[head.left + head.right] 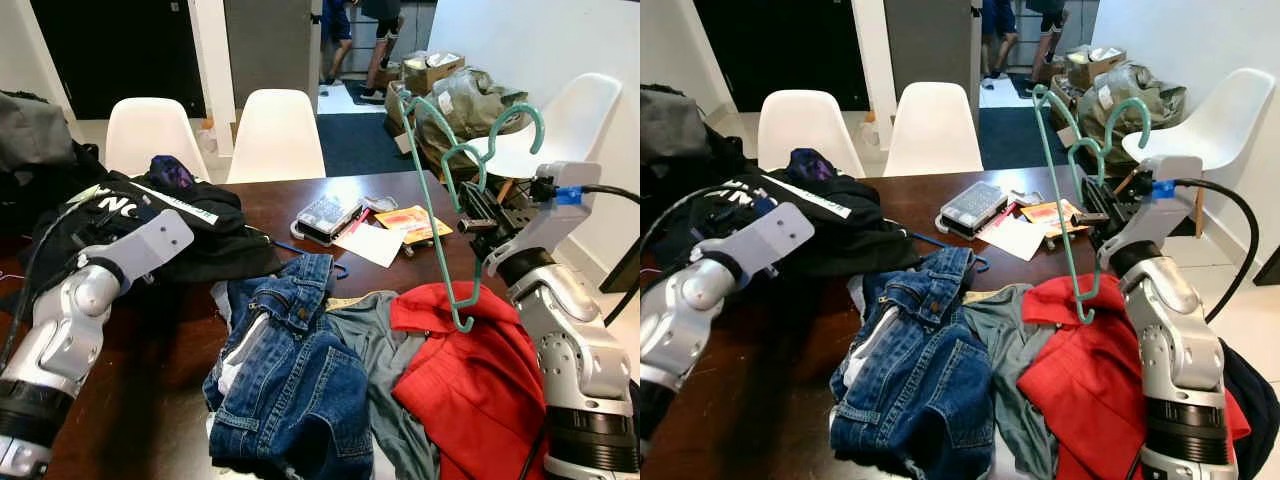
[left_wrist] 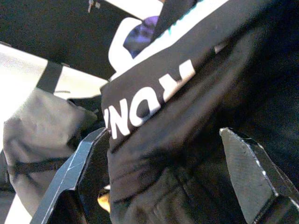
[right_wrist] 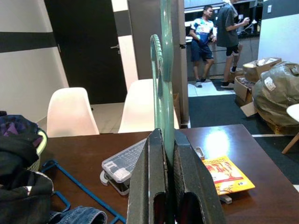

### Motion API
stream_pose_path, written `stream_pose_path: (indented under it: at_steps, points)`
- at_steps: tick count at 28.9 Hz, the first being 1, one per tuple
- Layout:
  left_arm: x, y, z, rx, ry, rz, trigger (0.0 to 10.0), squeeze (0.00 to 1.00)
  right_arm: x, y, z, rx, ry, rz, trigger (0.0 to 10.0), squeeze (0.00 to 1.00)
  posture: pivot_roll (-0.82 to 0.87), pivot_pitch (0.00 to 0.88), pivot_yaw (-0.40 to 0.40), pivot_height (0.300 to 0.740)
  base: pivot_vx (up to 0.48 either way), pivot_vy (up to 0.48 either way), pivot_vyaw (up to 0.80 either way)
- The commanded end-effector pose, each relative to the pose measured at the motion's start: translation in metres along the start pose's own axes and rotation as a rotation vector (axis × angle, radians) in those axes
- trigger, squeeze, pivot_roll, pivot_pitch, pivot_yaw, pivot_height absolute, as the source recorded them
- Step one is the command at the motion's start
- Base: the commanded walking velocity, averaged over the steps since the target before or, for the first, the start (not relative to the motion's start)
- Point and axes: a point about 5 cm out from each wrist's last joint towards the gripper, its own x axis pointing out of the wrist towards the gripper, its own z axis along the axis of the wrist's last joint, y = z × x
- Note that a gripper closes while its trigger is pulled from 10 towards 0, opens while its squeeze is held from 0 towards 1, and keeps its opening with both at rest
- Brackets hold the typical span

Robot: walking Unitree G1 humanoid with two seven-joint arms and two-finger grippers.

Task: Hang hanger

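White block letters on the black garment at the table's far left read "NC" from the head views and something like "YDNL" in the left wrist view; the rest is folded away. A yellow booklet carries print too small to read.

The right gripper is clamped on the teal hanger, held up over the right side of the table above the red garment. The hanger's long axis runs nearly upright, its hook at the top curling right, and 1 end hangs down by the red cloth.

The left gripper has its 2 fingers spread wide against the black garment, gripping nothing. Blue jeans lie at the near centre.
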Motion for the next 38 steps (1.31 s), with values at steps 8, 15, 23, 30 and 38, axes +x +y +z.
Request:
stream_pose_path:
  at_steps: [8,15,23,30,38]
  points:
    - [0.007,-0.015,-0.016,0.025,0.038,-0.036,8.2,0.0,-0.003,-0.003,0.009,-0.002,-0.022,-0.008,10.0,0.0,-0.12,0.0,-0.002,0.74,0.0,0.0,0.0]
    - [0.012,-0.017,-0.021,0.033,0.037,-0.039,0.0,0.0,-0.005,-0.005,0.012,-0.009,-0.029,-0.013,10.0,0.0,-0.14,0.0,0.0,0.74,0.0,0.0,0.0]
    - [0.014,-0.016,-0.02,0.04,0.028,-0.033,0.0,0.0,-0.006,-0.006,0.014,-0.012,-0.031,-0.015,10.0,0.0,-0.14,0.0,-0.001,0.74,0.0,0.0,0.0]
    - [0.018,-0.01,-0.011,0.038,-0.026,-0.017,0.0,0.0,-0.004,-0.005,0.014,-0.011,-0.031,-0.01,10.0,0.0,-0.14,0.0,-0.005,0.74,0.0,0.0,0.0]
    - [0.016,0.022,0.034,-0.343,-0.23,0.031,0.0,0.0,-0.002,-0.003,0.012,-0.003,-0.03,-0.005,10.0,0.0,-0.12,0.0,-0.007,0.74,0.0,0.0,0.0]
